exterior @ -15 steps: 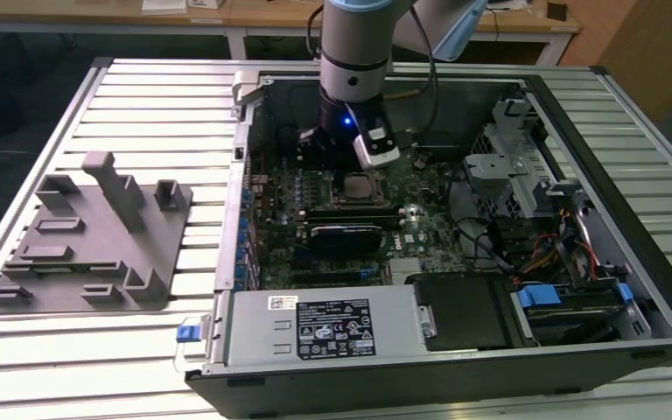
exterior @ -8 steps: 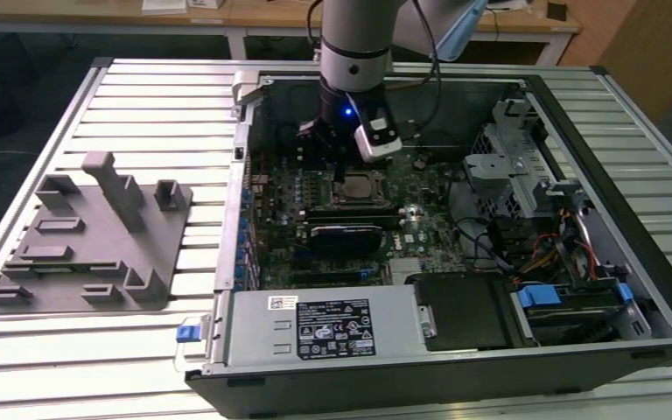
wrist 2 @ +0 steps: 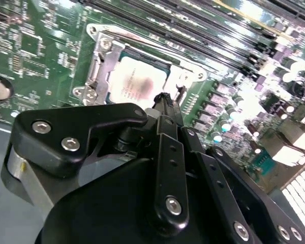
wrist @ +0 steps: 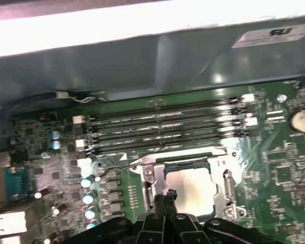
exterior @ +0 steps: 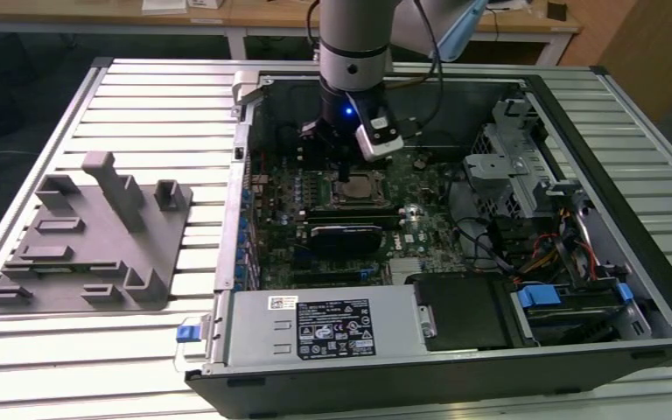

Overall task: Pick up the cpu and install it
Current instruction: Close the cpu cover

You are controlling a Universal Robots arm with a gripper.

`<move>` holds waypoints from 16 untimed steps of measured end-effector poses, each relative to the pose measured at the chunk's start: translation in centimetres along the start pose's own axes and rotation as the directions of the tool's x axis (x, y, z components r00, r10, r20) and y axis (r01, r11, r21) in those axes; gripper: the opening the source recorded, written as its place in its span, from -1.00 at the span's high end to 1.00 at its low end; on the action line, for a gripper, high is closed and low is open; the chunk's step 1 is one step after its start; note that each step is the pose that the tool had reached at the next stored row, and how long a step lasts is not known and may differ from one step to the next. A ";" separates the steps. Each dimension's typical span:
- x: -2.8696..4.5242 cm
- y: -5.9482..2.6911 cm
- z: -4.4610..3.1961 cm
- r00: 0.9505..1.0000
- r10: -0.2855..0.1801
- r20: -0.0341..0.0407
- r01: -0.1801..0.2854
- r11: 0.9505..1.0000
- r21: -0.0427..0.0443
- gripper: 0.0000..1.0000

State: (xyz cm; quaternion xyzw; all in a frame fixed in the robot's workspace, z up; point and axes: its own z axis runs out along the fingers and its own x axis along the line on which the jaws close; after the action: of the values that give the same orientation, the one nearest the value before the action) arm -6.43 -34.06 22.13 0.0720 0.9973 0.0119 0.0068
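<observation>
The cpu (wrist 2: 136,83) (wrist: 193,187), a shiny silver square, lies flat inside the metal-framed socket (wrist 2: 98,66) (wrist: 226,184) on the green motherboard (exterior: 412,188). In the exterior view the cpu (exterior: 360,185) sits in the middle of the open computer case. My gripper (wrist 2: 165,100) (wrist: 168,195) hangs just above the cpu's edge, its two black fingers pressed together with nothing between them. In the exterior view my gripper (exterior: 343,166) reaches down into the case right over the socket. A thin wire lever (wrist: 123,168) sticks out beside the socket frame.
Several memory slots (wrist: 162,127) run alongside the socket. The case wall (wrist: 142,61) rises just beyond them. A grey fixture block (exterior: 91,236) lies on the slatted table at the exterior view's left. The power supply (exterior: 325,325) and drive cage (exterior: 523,175) crowd the case.
</observation>
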 end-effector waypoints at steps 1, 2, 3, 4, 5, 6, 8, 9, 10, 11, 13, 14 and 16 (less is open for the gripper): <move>0.00 0.00 0.00 1.000 0.000 0.006 0.000 1.000 -0.001 0.79; -0.03 0.01 0.01 1.000 0.000 0.006 0.000 1.000 -0.001 0.79; -0.11 0.02 0.00 1.000 0.000 0.006 0.000 1.000 -0.001 0.79; -0.23 0.04 0.00 1.000 0.001 0.006 -0.001 1.000 -0.001 0.79; -0.39 0.06 0.00 1.000 0.002 0.006 -0.002 1.000 -0.001 0.79; -0.60 0.09 0.01 1.000 0.002 0.006 -0.002 1.000 -0.001 0.79; -1.04 0.15 0.01 1.000 0.003 0.006 -0.003 1.000 -0.001 0.79; -1.28 0.19 0.02 1.000 0.004 0.006 -0.004 1.000 -0.001 0.79; -1.47 0.21 0.02 1.000 0.004 0.006 -0.004 1.000 -0.001 0.79; -1.63 0.24 0.02 1.000 0.004 0.006 -0.004 1.000 -0.001 0.79; -1.97 0.29 0.03 1.000 0.005 0.006 -0.005 1.000 -0.001 0.79; -2.08 0.30 0.03 1.000 0.005 0.006 -0.005 1.000 -0.001 0.79; -2.12 0.30 0.04 1.000 0.005 0.006 -0.005 1.000 -0.001 0.79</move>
State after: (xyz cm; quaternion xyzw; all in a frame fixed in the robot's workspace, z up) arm -4.29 -34.06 22.12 0.0743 0.9971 0.0122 0.0097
